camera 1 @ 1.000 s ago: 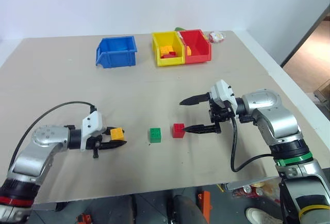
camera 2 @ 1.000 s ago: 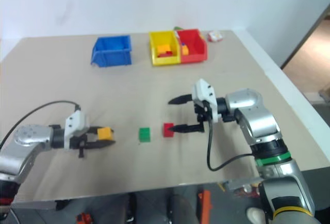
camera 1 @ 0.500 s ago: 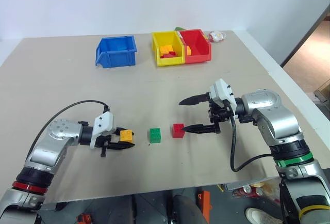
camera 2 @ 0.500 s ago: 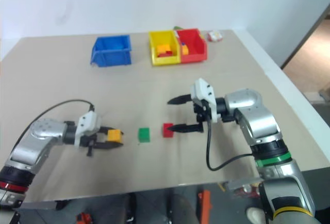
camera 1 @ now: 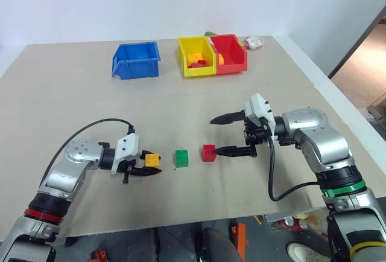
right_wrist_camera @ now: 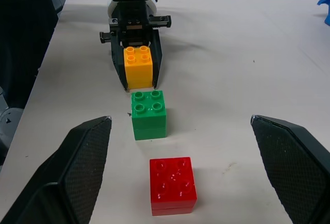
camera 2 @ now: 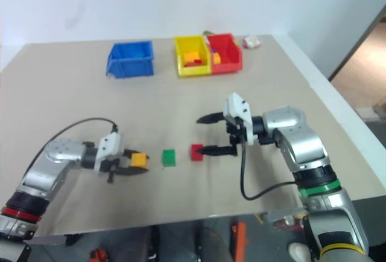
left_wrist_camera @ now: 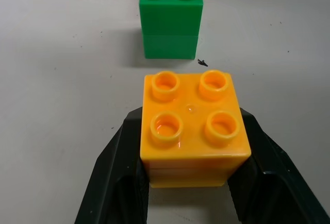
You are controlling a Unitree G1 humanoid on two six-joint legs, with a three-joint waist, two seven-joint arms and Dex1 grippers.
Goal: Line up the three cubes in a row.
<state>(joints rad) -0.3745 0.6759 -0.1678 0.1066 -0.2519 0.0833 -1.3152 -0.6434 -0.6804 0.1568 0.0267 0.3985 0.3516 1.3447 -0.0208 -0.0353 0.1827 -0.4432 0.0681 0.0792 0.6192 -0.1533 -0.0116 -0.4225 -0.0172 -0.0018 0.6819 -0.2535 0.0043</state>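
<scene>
The yellow-orange cube [left_wrist_camera: 195,128] is clenched between the two black fingers [left_wrist_camera: 111,167] of the left tool [camera 1: 143,166], studs upward, low over the tabletop [camera 1: 181,111]; whether its underside touches the surface cannot be told. The green cube [camera 1: 181,157] is seen just beside the held cube, on the side away from the left wrist, with a small gap between them. The red cube [camera 1: 208,153] is placed after the green one, near it but apart, so that the three cubes are found almost on one line across the front part of the tabletop. The right tool [camera 1: 224,134] is spread wide and nothing is grasped by it; its lower finger [camera 1: 232,150] is pointed at the red cube and ends just beside it, while the upper finger is held apart, farther back. At the far side of the tabletop a blue bin [camera 1: 136,60], a yellow bin [camera 1: 194,57] and a red bin [camera 1: 229,53] are seen, the last two with bricks inside. No brand, label or writing can be read on the cubes or the bins.
</scene>
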